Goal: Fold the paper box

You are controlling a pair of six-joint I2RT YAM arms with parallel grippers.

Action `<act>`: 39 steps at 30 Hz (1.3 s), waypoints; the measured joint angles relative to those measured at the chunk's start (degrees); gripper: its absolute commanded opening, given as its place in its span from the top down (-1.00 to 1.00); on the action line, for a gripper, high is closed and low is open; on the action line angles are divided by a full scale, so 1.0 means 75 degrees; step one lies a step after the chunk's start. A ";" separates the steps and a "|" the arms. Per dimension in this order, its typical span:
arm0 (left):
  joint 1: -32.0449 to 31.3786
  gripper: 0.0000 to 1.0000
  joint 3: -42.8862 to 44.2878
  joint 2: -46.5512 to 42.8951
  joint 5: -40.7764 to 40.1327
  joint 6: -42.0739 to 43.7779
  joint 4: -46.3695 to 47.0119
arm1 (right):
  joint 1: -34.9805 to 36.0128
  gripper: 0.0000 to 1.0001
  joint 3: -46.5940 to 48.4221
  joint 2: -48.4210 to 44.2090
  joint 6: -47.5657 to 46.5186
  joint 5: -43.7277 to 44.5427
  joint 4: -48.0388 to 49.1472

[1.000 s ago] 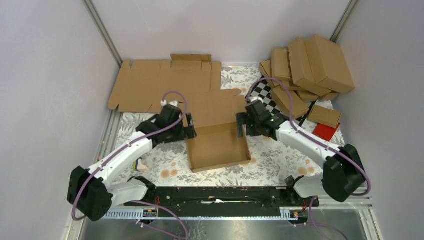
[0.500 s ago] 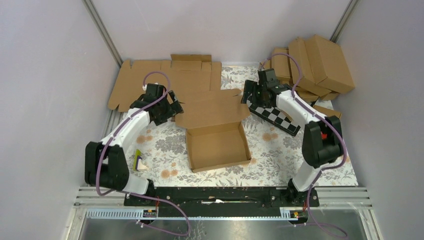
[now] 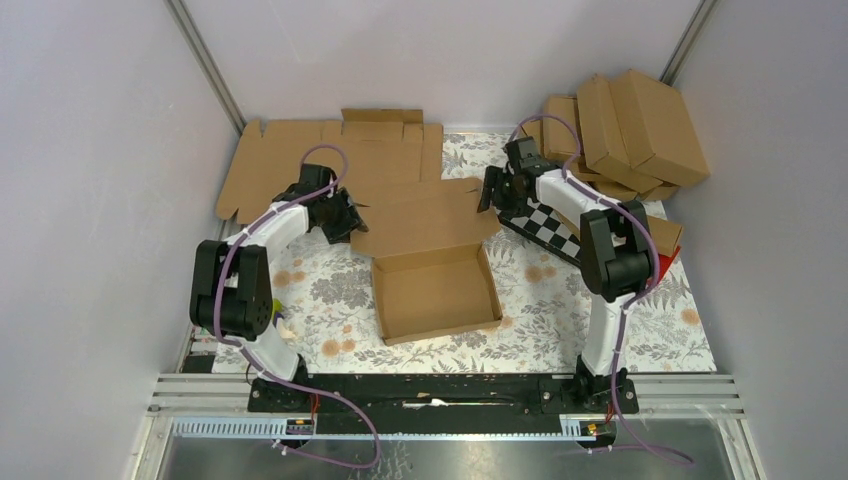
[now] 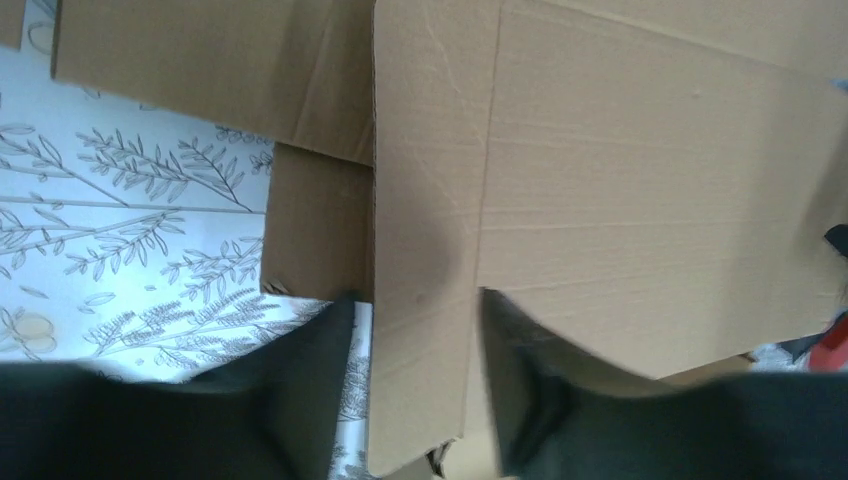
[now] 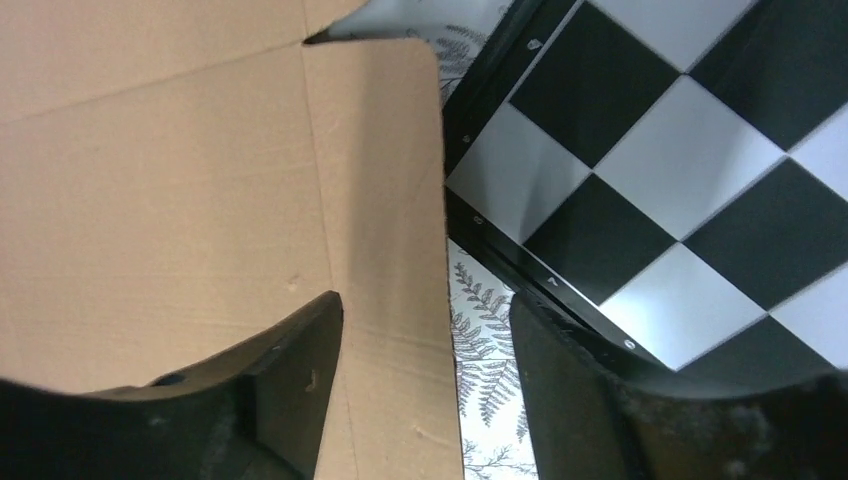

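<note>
Quick status from the remote desk. The paper box (image 3: 436,295) sits mid-table on the flowered cloth (image 3: 320,310). Its tray (image 3: 400,268) has the walls up and faces me, and the lid panel (image 3: 425,215) lies flopped back behind it.

Both arms are reaching for that lid, 1 at each end. The left gripper (image 4: 415,330) has its fingers apart and straddles the side flap on the lid's left edge. In the wrist view I see cardboard running between them but no pinch. The right gripper (image 5: 425,320) is also spread wide around the lid's right ear, with the checkered board (image 5: 680,150) just beside its outer finger.

My read is that we're about to grab and swing the lid over. What worries me:

- Nothing pins the tray, so if 1 side closes or lifts before the other, the whole box could skid or twist on the cloth.
- The right outer finger could snag the board's black rim as it closes, since the two are that near.
- Those ears are thin. Clamping only on the ear rather than the lid proper could fold it at the crease and leave the panel behind.
- The flat blank (image 3: 300,165) lies under the left end of the lid, so a low finger might catch that sheet too.
</note>
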 measured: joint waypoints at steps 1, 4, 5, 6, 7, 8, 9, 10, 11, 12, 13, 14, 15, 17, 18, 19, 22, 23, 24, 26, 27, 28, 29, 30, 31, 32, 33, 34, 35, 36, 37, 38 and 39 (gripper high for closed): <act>-0.0003 0.89 0.0003 0.0050 0.0052 -0.0029 0.0029 | 0.0000 0.10 0.0000 0.0064 -0.0041 -0.0099 0.0003; -0.0026 1.00 0.0076 0.0178 0.0274 0.0052 0.0105 | 0.0006 0.57 0.0000 0.0195 -0.0099 -0.0498 0.0023; -0.0064 1.00 0.0169 0.0163 0.0297 0.0052 0.0134 | 0.0017 0.66 0.0003 0.0198 -0.0117 -0.0574 0.0020; -0.0154 1.00 0.0286 0.0143 0.0219 0.0111 0.0137 | 0.0038 0.70 0.0020 0.0175 -0.0152 -0.0603 0.0026; -0.0309 1.00 0.0423 0.0131 -0.0003 0.0201 0.0090 | 0.0090 0.72 0.0047 0.0119 -0.0195 -0.0592 0.0044; -0.0495 1.00 0.0513 0.0105 -0.0230 0.0303 0.0082 | 0.0157 0.79 0.0050 0.0029 -0.0259 -0.0539 0.0058; -0.0697 1.00 0.0560 0.0052 -0.0519 0.0399 0.0070 | 0.0256 0.82 0.0044 -0.0111 -0.0338 -0.0408 0.0047; -0.0933 1.00 0.0568 -0.0047 -0.0825 0.0487 0.0047 | 0.0364 0.83 0.0012 -0.0294 -0.0425 -0.0262 0.0041; -0.1189 1.00 0.0568 -0.0184 -0.1142 0.0589 -0.0029 | 0.0463 0.83 -0.0047 -0.0498 -0.0513 -0.0090 0.0050; -0.1428 1.00 0.0557 -0.0364 -0.1475 0.0679 -0.0117 | 0.0565 0.78 -0.0187 -0.0793 -0.0603 0.0117 0.0093; -0.1687 1.00 0.0507 -0.0615 -0.1839 0.0766 -0.0143 | 0.0647 0.76 -0.0391 -0.1131 -0.0679 0.0321 0.0166; -0.1859 1.00 0.0455 -0.0839 -0.2081 0.0819 -0.0137 | 0.0697 0.73 -0.0600 -0.1448 -0.0723 0.0481 0.0256; -0.2057 1.00 0.0358 -0.1110 -0.2361 0.0871 -0.0082 | 0.0758 0.72 -0.0965 -0.1891 -0.0766 0.0682 0.0469; -0.2567 1.00 -0.0044 -0.1856 -0.3005 0.1043 0.0364 | 0.0895 0.67 -0.1705 -0.2786 -0.0842 0.1122 0.0883; -0.2827 1.00 -0.0280 -0.2212 -0.3290 0.1160 0.0635 | 0.1017 0.59 -0.2215 -0.3340 -0.0924 0.1437 0.1224; -0.3139 1.00 -0.0606 -0.2614 -0.3611 0.1314 0.1023 | 0.1125 0.53 -0.2570 -0.3730 -0.0988 0.1655 0.1472; -0.3885 1.00 -0.1702 -0.3663 -0.4398 0.1781 0.2261 | 0.1556 -0.15 -0.4062 -0.5047 -0.1239 0.2270 0.2815; -0.4048 1.00 -0.2186 -0.4007 -0.4561 0.1941 0.2844 | 0.1649 -0.37 -0.4535 -0.5421 -0.1300 0.2375 0.3241; -0.4147 1.00 -0.2643 -0.4307 -0.4660 0.2066 0.3366 | 0.1705 -0.52 -0.4887 -0.5697 -0.1297 0.2416 0.3529; -0.4223 1.00 -0.3506 -0.4718 -0.4756 0.2294 0.4444 | 0.1760 -0.62 -0.5458 -0.6111 -0.1393 0.2509 0.4051; -0.4246 1.00 -0.3824 -0.4832 -0.4776 0.2393 0.4858 | 0.1772 -0.66 -0.5528 -0.6187 -0.1373 0.2573 0.4083; -0.4264 1.00 -0.4115 -0.4896 -0.4794 0.2498 0.5266 | 0.1772 -0.70 -0.5525 -0.6210 -0.1367 0.2632 0.4068; -0.4272 1.00 -0.4307 -0.4916 -0.4806 0.2597 0.5555 | 0.1766 -0.75 -0.5418 -0.6210 -0.1329 0.2687 0.3917; -0.4281 1.00 -0.4459 -0.4916 -0.4806 0.2710 0.5820 | 0.1737 -0.79 -0.5149 -0.6169 -0.1262 0.2734 0.3488; -0.4287 1.00 -0.4561 -0.4916 -0.4806 0.2827 0.6047 | 0.1711 -0.81 -0.4753 -0.6091 -0.1192 0.2769 0.2958; -0.4299 1.00 -0.4602 -0.4919 -0.4803 0.2891 0.6187 | 0.1682 -0.82 -0.4412 -0.6024 -0.1154 0.2789 0.2646; -0.4307 1.00 -0.4645 -0.4919 -0.4782 0.3025 0.6414 | 0.1603 -0.83 -0.3896 -0.5928 -0.1113 0.2783 0.2157; -0.4322 1.00 -0.4672 -0.4931 -0.4779 0.3115 0.6575 | 0.1504 -0.90 -0.3494 -0.5872 -0.1081 0.2751 0.1830; -0.4336 1.00 -0.4709 -0.4960 -0.4768 0.3206 0.6747 | 0.1390 -0.97 -0.3206 -0.5849 -0.1058 0.2696 0.1612; -0.4357 1.00 -0.4759 -0.5010 -0.4765 0.3276 0.6895 | 0.1227 -0.99 -0.2903 -0.5840 -0.1032 0.2594 0.1349; -0.4383 1.00 -0.4829 -0.5080 -0.4753 0.3354 0.7047 | 0.1029 -0.99 -0.2658 -0.5843 -0.1008 0.2512 0.1110; -0.4409 1.00 -0.4896 -0.5141 -0.4747 0.3424 0.7181 | 0.0874 -0.99 -0.2518 -0.5843 -0.0991 0.2439 0.0941; -0.4433 1.00 -0.4954 -0.5196 -0.4741 0.3494 0.7303 | 0.0717 -0.99 -0.2428 -0.5834 -0.0985 0.2363 0.0772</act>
